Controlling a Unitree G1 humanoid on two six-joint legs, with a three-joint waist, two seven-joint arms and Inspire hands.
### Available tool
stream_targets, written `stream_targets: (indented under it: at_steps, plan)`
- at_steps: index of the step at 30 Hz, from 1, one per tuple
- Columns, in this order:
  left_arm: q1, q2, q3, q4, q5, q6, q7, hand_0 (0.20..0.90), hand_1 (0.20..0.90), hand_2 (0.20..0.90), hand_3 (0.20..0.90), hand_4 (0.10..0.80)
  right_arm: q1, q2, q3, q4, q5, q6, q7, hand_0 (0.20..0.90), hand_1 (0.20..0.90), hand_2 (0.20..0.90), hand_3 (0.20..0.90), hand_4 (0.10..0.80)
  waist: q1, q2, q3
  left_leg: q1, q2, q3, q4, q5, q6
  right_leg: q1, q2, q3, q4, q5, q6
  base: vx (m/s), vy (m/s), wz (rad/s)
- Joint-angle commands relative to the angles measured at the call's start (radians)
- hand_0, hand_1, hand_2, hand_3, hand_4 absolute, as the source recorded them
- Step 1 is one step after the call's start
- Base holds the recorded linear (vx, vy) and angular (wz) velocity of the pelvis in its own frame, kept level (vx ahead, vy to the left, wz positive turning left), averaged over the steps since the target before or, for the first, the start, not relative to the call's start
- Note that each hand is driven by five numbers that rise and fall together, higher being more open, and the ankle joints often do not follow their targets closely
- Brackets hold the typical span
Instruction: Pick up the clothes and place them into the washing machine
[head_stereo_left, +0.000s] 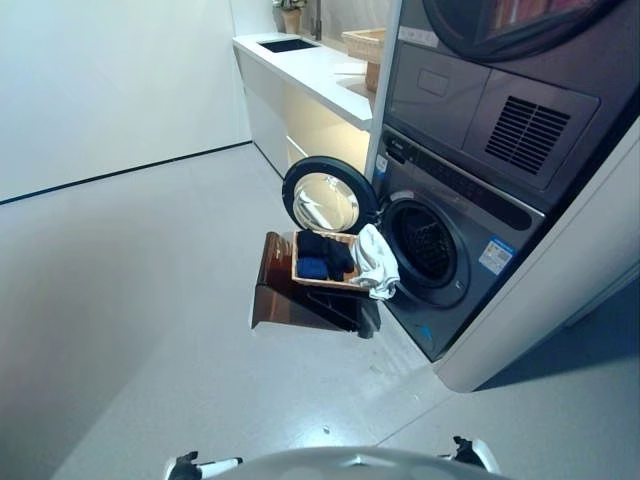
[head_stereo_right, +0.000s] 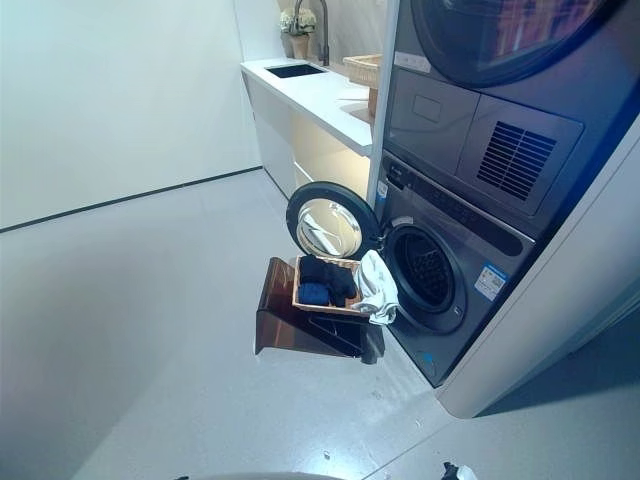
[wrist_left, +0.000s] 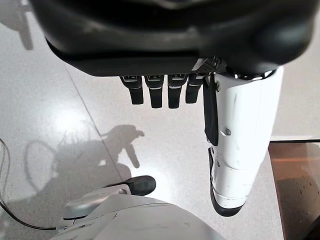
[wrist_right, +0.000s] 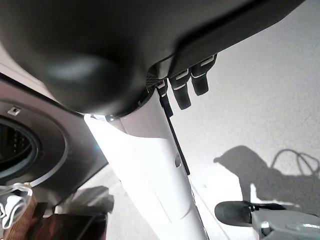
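The left hand (wrist_left: 165, 90) and right hand (wrist_right: 182, 87) hang over the floor (head_stereo_left: 130, 300) with straight fingers, holding nothing. Farther off, a basket (head_stereo_left: 325, 262) sits on a brown stand (head_stereo_left: 295, 295). Dark clothes (head_stereo_left: 322, 255) lie inside it. A white cloth (head_stereo_left: 375, 262) hangs over its edge nearest the washing machine (head_stereo_left: 450, 250), whose door (head_stereo_left: 325, 200) is open.

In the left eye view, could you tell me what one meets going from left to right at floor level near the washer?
Brown stand → basket of dark clothes → white garment → washing machine drum opening.
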Motion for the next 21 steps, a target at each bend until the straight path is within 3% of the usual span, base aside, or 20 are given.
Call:
stream_targets:
  at_steps: [1, 21]
  plan:
    - [-0.118, -0.007, 0.018, 0.047, 0.011, -0.006, 0.024, 0.9, 0.9, 0.9, 0.9, 0.8, -0.129, -0.018, -0.03, 0.05, 0.032, -0.037, -0.026, 0.9, 0.9, 0.9, 0.9, 0.8, 0.006, -0.03, 0.04, 0.059, -0.031, 0.043, -0.001, -0.098, -0.034, 0.067, -0.015, 0.02, 0.001, -0.115, 0.043, 0.0, 0.0, 0.0]
    - [-0.111, -0.02, 0.027, 0.055, -0.016, -0.002, 0.0, 0.9, 0.9, 0.9, 0.9, 0.8, -0.113, 0.011, -0.021, 0.047, 0.048, -0.035, 0.0, 0.9, 0.9, 0.9, 0.9, 0.8, -0.014, -0.021, 0.049, 0.057, -0.028, 0.059, -0.001, -0.099, -0.032, 0.052, -0.008, 0.043, 0.001, -0.114, 0.041, 0.003, -0.002, -0.01]
